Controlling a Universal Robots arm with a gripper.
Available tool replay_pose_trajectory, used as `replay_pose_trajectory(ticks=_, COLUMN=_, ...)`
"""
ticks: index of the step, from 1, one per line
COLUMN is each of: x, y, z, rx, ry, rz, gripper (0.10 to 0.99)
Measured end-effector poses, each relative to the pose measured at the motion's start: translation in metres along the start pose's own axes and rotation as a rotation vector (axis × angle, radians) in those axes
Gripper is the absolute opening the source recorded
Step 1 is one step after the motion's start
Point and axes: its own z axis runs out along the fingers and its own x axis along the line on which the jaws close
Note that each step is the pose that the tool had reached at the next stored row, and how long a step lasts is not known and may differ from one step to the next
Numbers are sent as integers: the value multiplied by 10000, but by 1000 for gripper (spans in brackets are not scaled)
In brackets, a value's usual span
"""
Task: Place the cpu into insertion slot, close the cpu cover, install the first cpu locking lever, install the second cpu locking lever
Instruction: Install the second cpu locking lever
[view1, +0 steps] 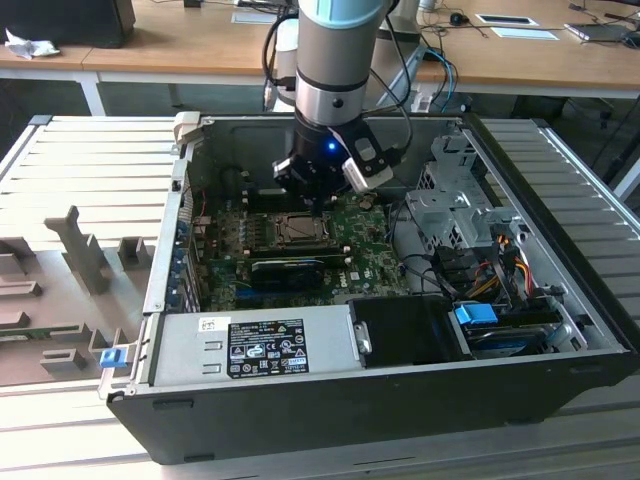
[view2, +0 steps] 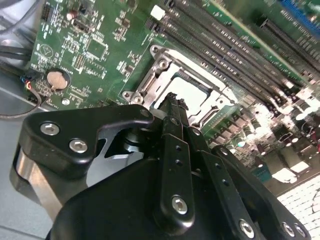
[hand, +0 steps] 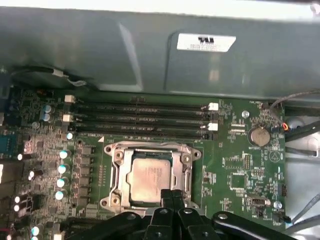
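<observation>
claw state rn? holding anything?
Claw: shut, fingers pressed together, nothing visible between them; tip at the edge of the cpu cover, with the cpu seated in the insertion slot.

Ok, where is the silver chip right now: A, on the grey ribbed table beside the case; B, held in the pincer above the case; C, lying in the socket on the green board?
C: in the first wrist view the chip lies flat inside the socket, with the pincer at its edge.
</observation>
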Motion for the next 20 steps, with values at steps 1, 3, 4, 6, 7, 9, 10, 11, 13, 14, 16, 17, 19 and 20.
replay_pose_trajectory(ticks=1, x=2, y=-41, z=-5, rx=1, ry=0, rz=-1, gripper=106)
replay_pose_trajectory(ticks=3, x=5, y=-87, z=-11, rx=-23, ry=-1, rz=0, gripper=106)
replay_pose_trajectory(ticks=4, x=6, y=-104, z=-13, rx=-83, ry=3, rz=1, gripper=106)
replay_pose_trajectory(ticks=6, x=8, y=-138, z=-16, rx=-271, ry=14, rz=3, gripper=106)
replay_pose_trajectory(ticks=7, x=9, y=-159, z=-18, rx=-472, ry=7, rz=4, gripper=106)
replay_pose_trajectory(ticks=9, x=12, y=-207, z=-23, rx=-683, ry=-3, rz=4, gripper=106)
replay_pose_trajectory(ticks=10, x=14, y=-249, z=-25, rx=-706, ry=-5, rz=4, gripper=106)
replay_pose_trajectory(ticks=11, x=16, y=-272, z=-25, rx=-706, ry=-5, rz=4, gripper=106)
replay_pose_trajectory(ticks=13, x=20, y=-328, z=-26, rx=-706, ry=-4, rz=4, gripper=106)
replay_pose_trajectory(ticks=14, x=21, y=-344, z=-26, rx=-707, ry=-5, rz=5, gripper=106)
replay_pose_trajectory(ticks=16, x=23, y=-376, z=-25, rx=-718, ry=206, rz=37, gripper=106)
replay_pose_trajectory(ticks=17, x=23, y=-383, z=-24, rx=-723, ry=286, rz=49, gripper=106)
replay_pose_trajectory(ticks=19, x=25, y=-421, z=-21, rx=-724, ry=311, rz=53, gripper=106)
replay_pose_trajectory(ticks=20, x=27, y=-450, z=-23, rx=-724, ry=312, rz=53, gripper=106)
